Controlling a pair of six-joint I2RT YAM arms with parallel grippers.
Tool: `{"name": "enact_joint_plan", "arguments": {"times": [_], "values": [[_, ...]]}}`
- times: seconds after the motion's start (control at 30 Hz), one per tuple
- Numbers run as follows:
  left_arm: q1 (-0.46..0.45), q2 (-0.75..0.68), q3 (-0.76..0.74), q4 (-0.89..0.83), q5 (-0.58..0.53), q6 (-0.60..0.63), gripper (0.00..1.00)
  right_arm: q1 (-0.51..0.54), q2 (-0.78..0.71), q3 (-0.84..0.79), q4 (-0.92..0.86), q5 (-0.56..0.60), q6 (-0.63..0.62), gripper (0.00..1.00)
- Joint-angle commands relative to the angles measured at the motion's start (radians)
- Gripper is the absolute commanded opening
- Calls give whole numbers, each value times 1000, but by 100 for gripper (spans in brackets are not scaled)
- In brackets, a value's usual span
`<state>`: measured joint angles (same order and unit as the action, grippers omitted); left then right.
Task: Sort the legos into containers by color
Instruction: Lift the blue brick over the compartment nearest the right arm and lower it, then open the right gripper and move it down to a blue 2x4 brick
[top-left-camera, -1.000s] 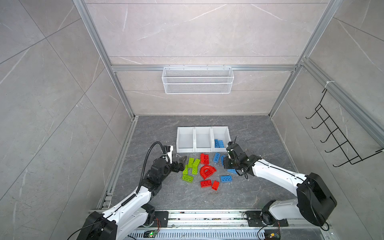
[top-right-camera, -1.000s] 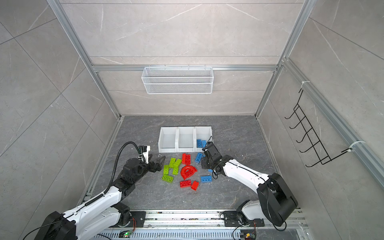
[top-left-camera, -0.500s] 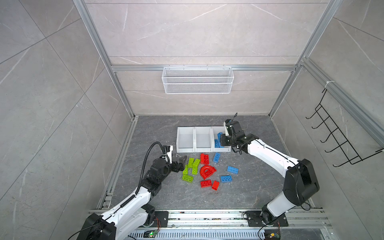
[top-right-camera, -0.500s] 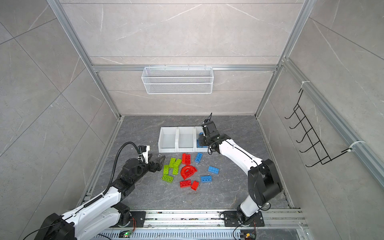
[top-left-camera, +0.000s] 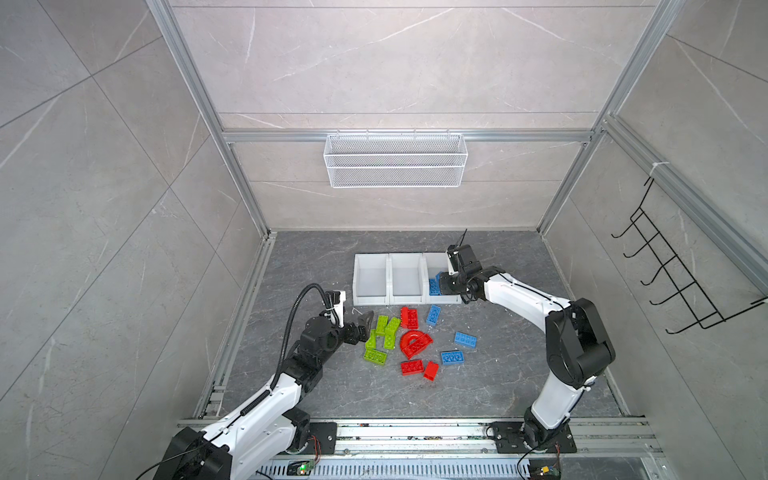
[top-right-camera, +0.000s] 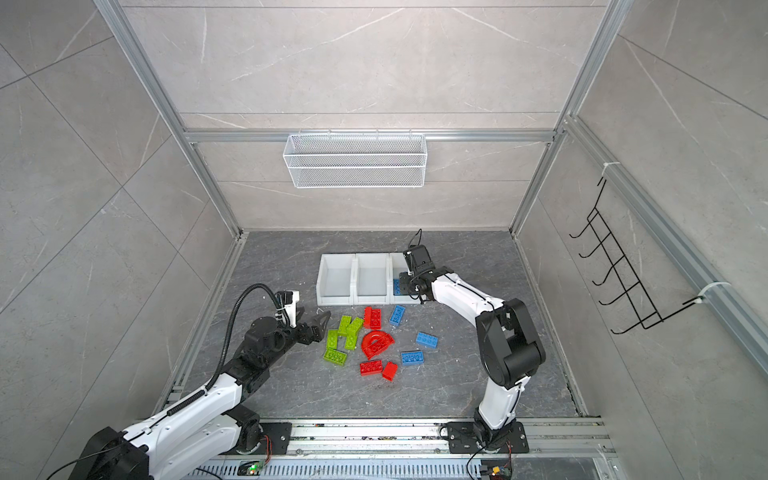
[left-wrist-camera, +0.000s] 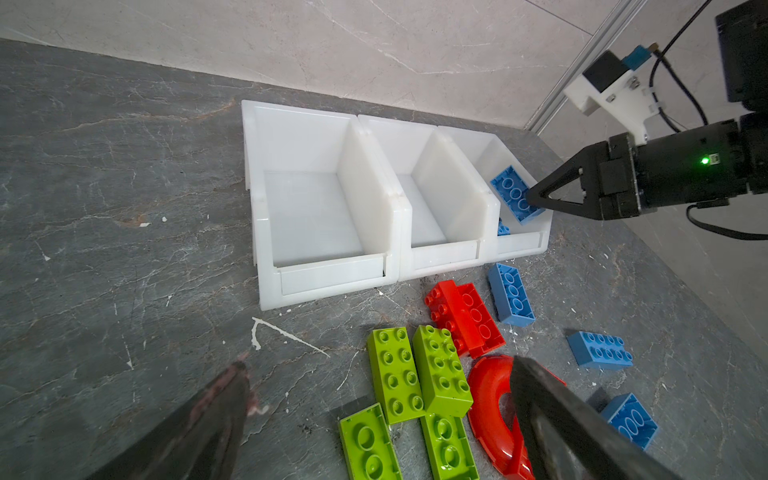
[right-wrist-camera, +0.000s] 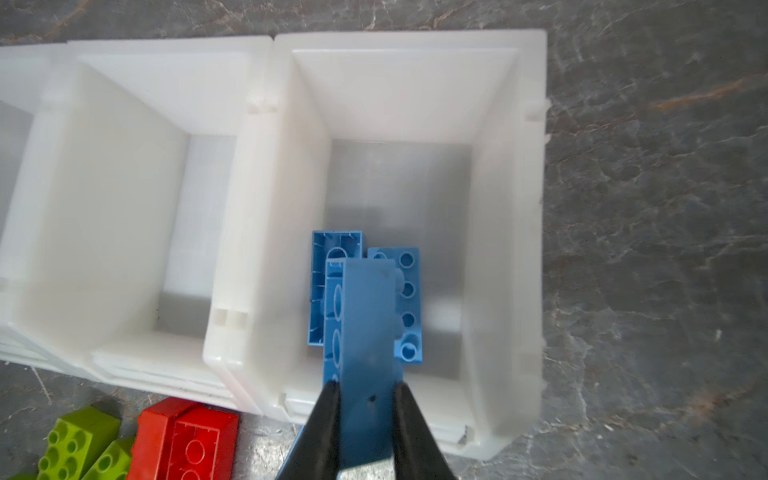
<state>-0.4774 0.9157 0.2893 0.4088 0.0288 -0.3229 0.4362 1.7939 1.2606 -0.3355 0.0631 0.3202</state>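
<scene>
Left gripper (top-left-camera: 365, 325): fingers (left-wrist-camera: 226, 399) are spread wide with nothing held, just left of the green bricks. In the left wrist view only blurred finger ends are seen, and contact with the table (top-left-camera: 316, 266) cannot be judged.
Green bricks (top-left-camera: 382, 336): clustered and overlapping, so the count is unclear. Some are cut off in the left wrist view.
Left bin (left-wrist-camera: 291, 137) and middle bin (left-wrist-camera: 399, 141): white, side by side at the far edge of the pile, and seen empty.
Red pieces: an arch (top-left-camera: 415, 343) at the centre, a stacked pair (top-left-camera: 409, 318) beyond it, and two bricks (top-left-camera: 412, 368) nearer.
Loose blue bricks (top-left-camera: 465, 339): three are scattered right of the red pieces.
Right bin (right-wrist-camera: 515, 208): two blue bricks (right-wrist-camera: 409, 291) lie inside, largely hidden in both top views.
Right gripper (right-wrist-camera: 365, 390): fingers are closed on a blue brick (right-wrist-camera: 370, 324), held over the right bin's near part. Its gripped end is hidden.
</scene>
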Motion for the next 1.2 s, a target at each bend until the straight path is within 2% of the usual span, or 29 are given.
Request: {"name": "enact_joint_plan", "arguments": {"times": [0.0,0.17,0.27,0.37,0.57,0.73,0.83,0.97,1.07,1.17], "values": [[-1,-16,27,16,-4,16,100,0,45,36,47,-9,-5,24],[-1,-37,20,13,-5,15,100,0,79,47,65,-17,9,28],[-2,-41,22,11,-6,16,100,0,83,62,55,-20,10,38],[-2,-43,22,9,-5,13,100,0,73,77,35,-19,5,41],[-3,-38,20,14,-9,12,100,4,-89,48,-29,-43,-4,43],[-3,-27,21,24,13,6,100,46,-334,-147,-62,-47,48,49],[-2,-14,18,35,20,-2,100,111,-494,-311,-133,29,141,52],[-2,2,20,49,39,-14,100,177,-679,-528,-141,85,297,56],[-1,8,20,54,54,-24,100,198,-748,-628,-139,140,372,58],[-2,14,17,62,60,-24,100,210,-742,-649,-163,173,419,60]]}}
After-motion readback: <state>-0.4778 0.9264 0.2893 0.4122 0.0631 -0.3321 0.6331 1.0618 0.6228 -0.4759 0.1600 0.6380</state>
